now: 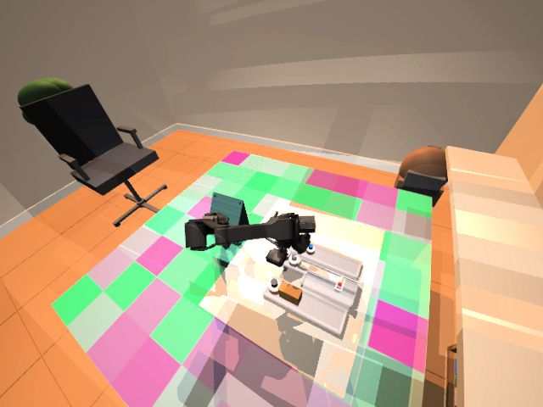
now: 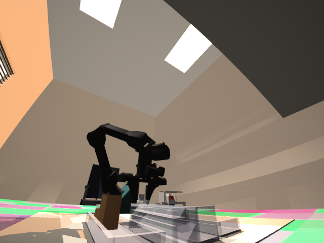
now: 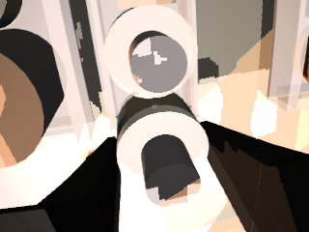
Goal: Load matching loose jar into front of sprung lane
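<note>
My gripper (image 1: 289, 251) (image 2: 142, 200) (image 3: 158, 136) is shut on a jar (image 3: 164, 128) with a white collar and grey knob. The held jar is upright or nearly so at the front of the middle lane. Directly behind it, close against it or touching, stands the lane jar (image 3: 116, 50), also with a white collar and grey knob. A white jar top (image 1: 293, 259) shows beside the fingers. A small white frame with a red mark (image 1: 339, 284) (image 2: 171, 197) is on the sprung lane. The pusher plate, front stop and held jar's base are hidden or unclear.
A blue-knobbed jar (image 1: 310, 248) stands in the far lane. A dark-knobbed jar (image 1: 274, 285) and a brown block (image 1: 290, 292) (image 2: 110, 211) occupy the near lane. A teal board (image 1: 227, 210) stands near the arm. A dark round shape (image 3: 45, 72) fills the wrist view's left.
</note>
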Robot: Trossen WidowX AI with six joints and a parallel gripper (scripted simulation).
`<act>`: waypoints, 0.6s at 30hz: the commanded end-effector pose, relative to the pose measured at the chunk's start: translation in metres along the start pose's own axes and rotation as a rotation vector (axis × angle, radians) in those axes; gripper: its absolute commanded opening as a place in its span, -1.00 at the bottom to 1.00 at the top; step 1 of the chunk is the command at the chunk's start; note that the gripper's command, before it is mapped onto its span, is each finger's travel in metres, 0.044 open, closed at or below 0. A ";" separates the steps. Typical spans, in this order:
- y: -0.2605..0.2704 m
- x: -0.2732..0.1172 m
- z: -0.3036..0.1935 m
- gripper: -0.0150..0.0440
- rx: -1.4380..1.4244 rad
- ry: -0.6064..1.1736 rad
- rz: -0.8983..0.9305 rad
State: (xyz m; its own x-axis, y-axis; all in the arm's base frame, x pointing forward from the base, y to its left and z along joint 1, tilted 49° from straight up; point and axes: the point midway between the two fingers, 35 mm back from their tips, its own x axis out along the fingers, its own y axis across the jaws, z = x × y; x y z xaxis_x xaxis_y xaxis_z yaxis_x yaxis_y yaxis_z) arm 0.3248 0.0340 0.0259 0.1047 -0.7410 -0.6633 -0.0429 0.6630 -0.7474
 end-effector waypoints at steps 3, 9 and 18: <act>-0.002 -0.005 0.011 -0.49 0.017 -0.025 -0.002; -0.003 -0.005 0.013 -0.49 0.017 -0.025 -0.002; -0.003 -0.006 0.016 -0.49 0.017 -0.025 -0.002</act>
State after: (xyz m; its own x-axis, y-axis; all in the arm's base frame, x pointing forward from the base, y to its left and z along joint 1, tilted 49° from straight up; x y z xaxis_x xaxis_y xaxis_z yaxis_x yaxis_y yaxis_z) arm 0.3303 0.0352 0.0273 0.1039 -0.7403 -0.6642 -0.0433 0.6638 -0.7467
